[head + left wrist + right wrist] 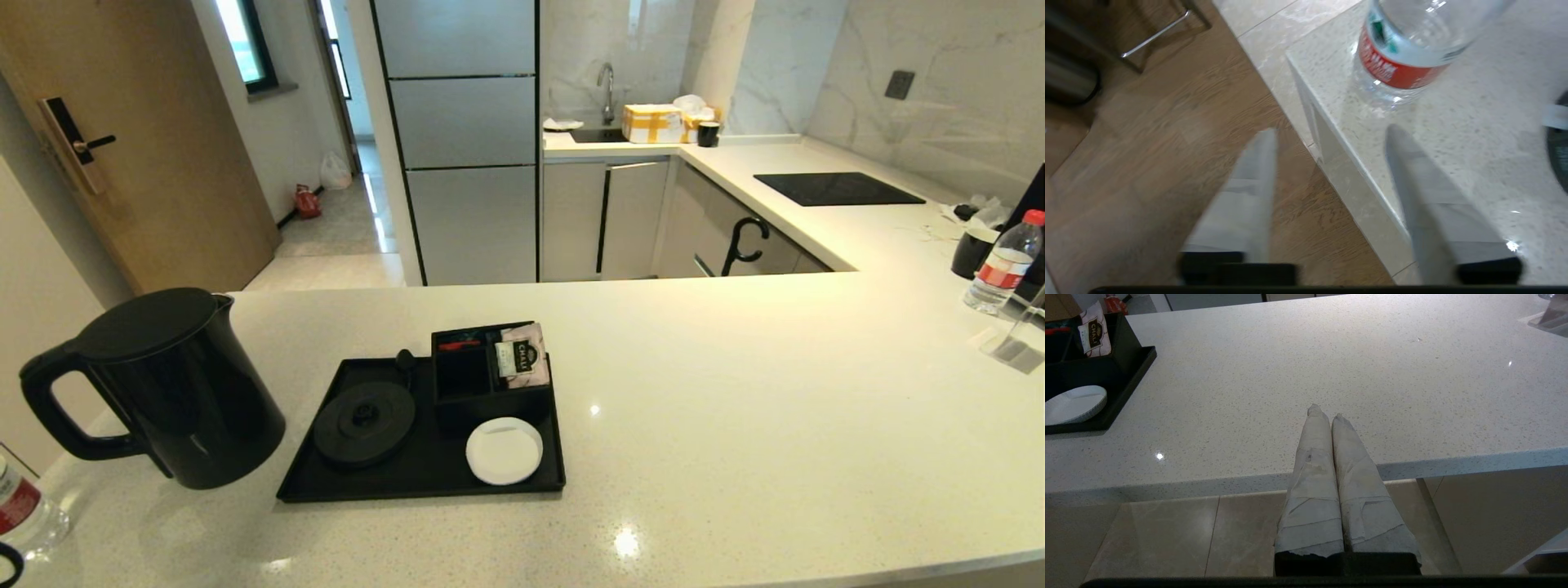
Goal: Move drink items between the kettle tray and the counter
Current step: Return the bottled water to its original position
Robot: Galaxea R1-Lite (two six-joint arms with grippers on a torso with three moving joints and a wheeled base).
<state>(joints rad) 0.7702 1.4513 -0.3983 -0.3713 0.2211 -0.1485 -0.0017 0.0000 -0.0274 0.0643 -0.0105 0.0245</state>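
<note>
bright, even light; ceiling glare dots the counter (735,392); left wrist view motion-blurred.

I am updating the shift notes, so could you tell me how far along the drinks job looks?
Done, apparently: the kettle stands on the counter, off its round base on the tray. In hand: the left gripper, open and empty, faces a water bottle at the counter's corner. Left: the tea sachet sits in the tray's box. The right gripper idles shut.

Kettle (175,388) crowding tray (326,487) left edge, counter (735,392) rightward open
</note>
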